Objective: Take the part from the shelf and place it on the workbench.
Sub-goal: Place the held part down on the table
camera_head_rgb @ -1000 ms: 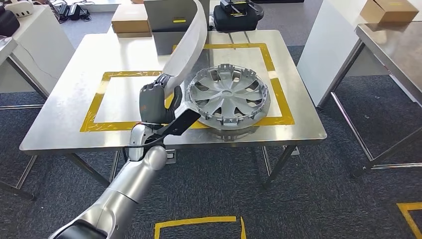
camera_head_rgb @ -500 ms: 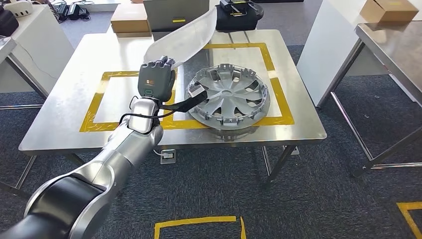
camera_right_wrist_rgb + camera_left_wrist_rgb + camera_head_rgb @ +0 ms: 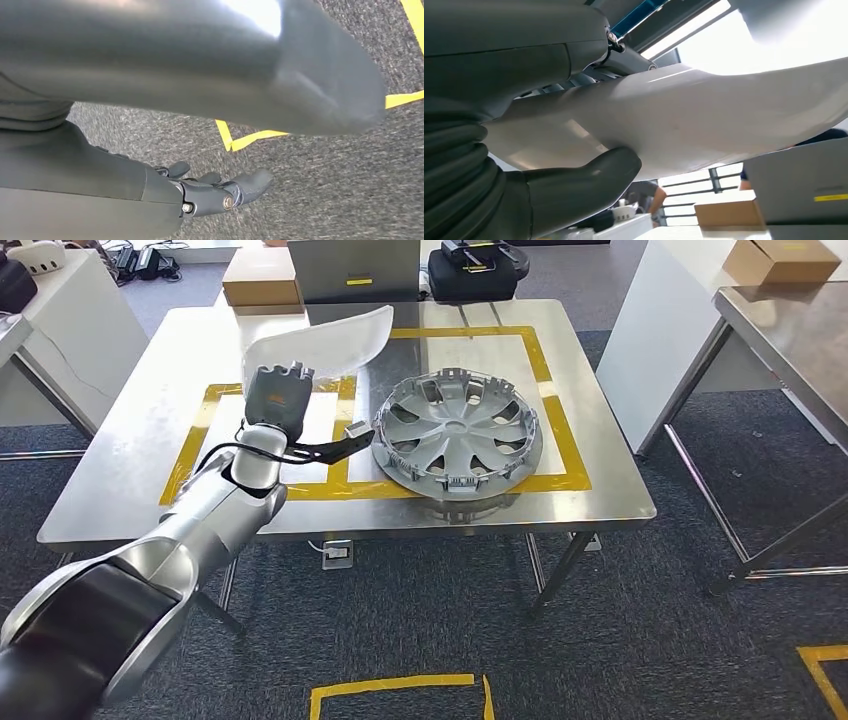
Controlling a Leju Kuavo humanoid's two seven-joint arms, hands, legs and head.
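My left hand [image 3: 275, 400] grips a white, curved, smooth panel part [image 3: 320, 345] by its lower end. It holds the part in the air above the left yellow-taped square [image 3: 205, 415] of the steel workbench [image 3: 140, 380]. The part leans toward the back right. In the left wrist view the thick thumb [image 3: 584, 185] presses under the white part [image 3: 704, 115], and the fingers wrap over it. My right hand [image 3: 220, 192] hangs over the grey carpet with its fingers stretched out and nothing in it.
A silver wheel cover [image 3: 458, 435] lies in the right yellow square, close to my left wrist. A cardboard box [image 3: 262, 280], a grey case [image 3: 352, 270] and a black device [image 3: 478, 260] line the bench's far edge. A second steel table [image 3: 790, 320] stands at the right.
My left hand has moved left and farther over the bench, away from the wheel cover. The white part has tipped from nearly upright to a lower lean over the left square.
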